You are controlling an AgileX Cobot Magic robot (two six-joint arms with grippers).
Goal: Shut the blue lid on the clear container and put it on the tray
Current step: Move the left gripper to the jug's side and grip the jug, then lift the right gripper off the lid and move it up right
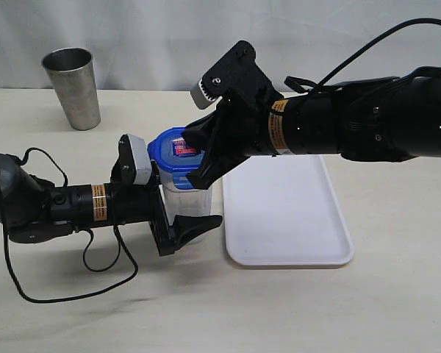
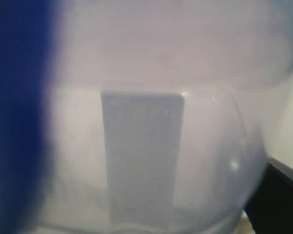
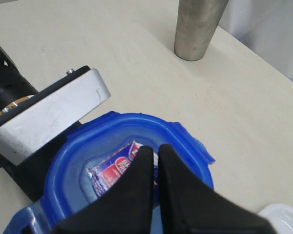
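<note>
Nearest me, the left gripper (image 1: pixel 196 215) lay low over the table (image 1: pixel 279 316), pointing toward 3 o'clock. Its jaws were spread wide with the container (image 1: pixel 185 197) between them, and I judged them not yet closed on its sides. The container stood just at 9 o'clock of the tray (image 1: pixel 279 254), not on it. On top sat the lid (image 1: pixel 167 154). The right gripper (image 3: pixel 155 153), reaching in from 3 o'clock, had its jaws closed tight together, gripping nothing, tips bearing on the sticker (image 3: pixel 115 171) at the lid's centre. One flap jutted outward, so I took the lid as seated but not latched. To do this well I would press straight down, hold firm with the left so nothing tipped, then work each flap down in turn. The cup (image 1: pixel 73 84) stood well off at 11 o'clock.
</note>
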